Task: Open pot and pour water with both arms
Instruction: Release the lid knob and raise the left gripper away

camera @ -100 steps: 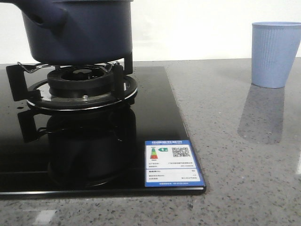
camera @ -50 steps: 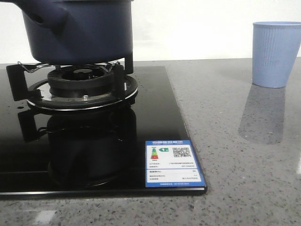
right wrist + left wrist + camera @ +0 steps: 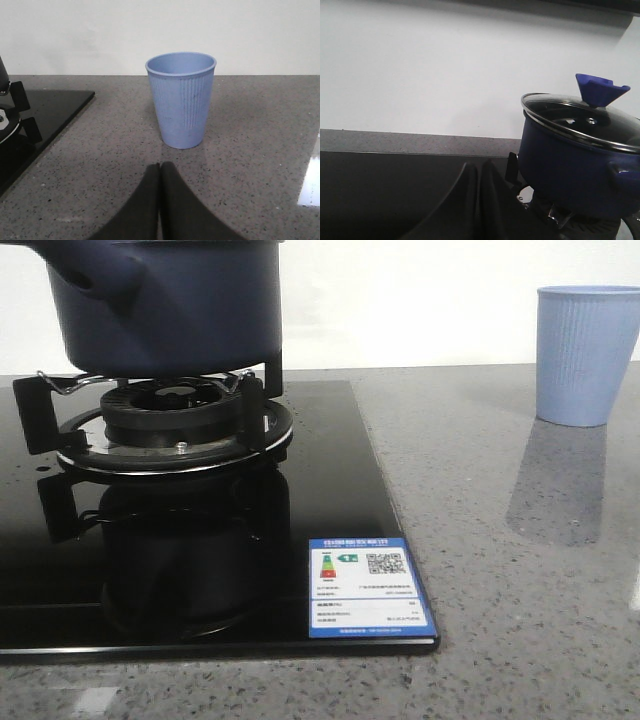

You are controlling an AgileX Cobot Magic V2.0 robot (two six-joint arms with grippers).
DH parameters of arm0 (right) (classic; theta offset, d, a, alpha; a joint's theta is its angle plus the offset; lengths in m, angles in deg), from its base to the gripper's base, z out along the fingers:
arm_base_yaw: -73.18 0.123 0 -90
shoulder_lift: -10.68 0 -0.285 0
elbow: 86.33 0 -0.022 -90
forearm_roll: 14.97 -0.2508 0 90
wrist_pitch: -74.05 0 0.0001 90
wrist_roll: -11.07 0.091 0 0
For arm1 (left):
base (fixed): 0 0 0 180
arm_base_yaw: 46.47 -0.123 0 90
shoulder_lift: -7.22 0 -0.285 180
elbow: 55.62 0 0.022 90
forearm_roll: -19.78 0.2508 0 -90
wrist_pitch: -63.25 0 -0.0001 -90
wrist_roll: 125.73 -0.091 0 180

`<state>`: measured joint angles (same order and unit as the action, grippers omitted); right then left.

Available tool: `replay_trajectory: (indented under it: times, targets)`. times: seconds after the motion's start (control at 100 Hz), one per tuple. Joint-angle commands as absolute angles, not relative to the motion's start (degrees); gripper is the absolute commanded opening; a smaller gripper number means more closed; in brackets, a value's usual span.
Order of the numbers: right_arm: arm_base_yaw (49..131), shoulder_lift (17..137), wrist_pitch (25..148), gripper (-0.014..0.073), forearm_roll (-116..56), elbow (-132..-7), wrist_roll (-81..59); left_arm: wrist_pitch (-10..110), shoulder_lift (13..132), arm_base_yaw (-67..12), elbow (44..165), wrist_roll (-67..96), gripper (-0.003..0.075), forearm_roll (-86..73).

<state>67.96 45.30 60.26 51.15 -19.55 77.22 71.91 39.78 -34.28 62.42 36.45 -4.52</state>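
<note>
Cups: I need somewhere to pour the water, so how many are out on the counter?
1. The light blue ribbed cup stands upright on the grey counter, right of the stove. Others could sit outside the views.

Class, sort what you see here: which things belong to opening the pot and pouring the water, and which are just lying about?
For the job: pot, its glass lid, light blue ribbed cup.
Just there: gas burner, energy label sticker.
</note>
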Motion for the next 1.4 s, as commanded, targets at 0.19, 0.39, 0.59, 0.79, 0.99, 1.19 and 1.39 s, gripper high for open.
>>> replay_trajectory:
  times: [0.19,0.39,0.59,0.79,0.99,1.19,1.39]
  targets:
    - [67.7,45.4,58.2,-0.0066,50.7,-21.0,77.1,76.7,38.3,-31.9,62.9,37.5,-0.0019,-4.8]
    - [67.7,45.4,58.4,-0.0066,50.7,-21.0,77.1,75.8,31.0,-35.0,55.7,47.2,-0.0019,6.1]
    - [67.7,45.4,58.5,-0.0066,50.7,-21.0,77.1,67.8,19.6,-39.8,49.3,54.3,-0.0019,13.1]
    - [67.7,45.4,58.6,-0.0066,50.7,-21.0,77.1,62.9,13.2,-42.8,45.1,54.6,-0.0019,13.1]
    - [67.7,45.5,58.6,-0.0066,50.7,-21.0,77.1,58.9,13.2,-42.6,45.1,54.3,-0.0019,13.1]
    - [67.7,45.5,58.6,-0.0066,50.7,-21.0,77.1,57.8,13.2,-42.6,45.2,54.3,-0.0019,13.1]
    - [67.7,45.5,58.6,-0.0066,50.7,-21.0,77.1,57.8,13.2,-42.6,45.2,54.3,-0.0019,13.1]
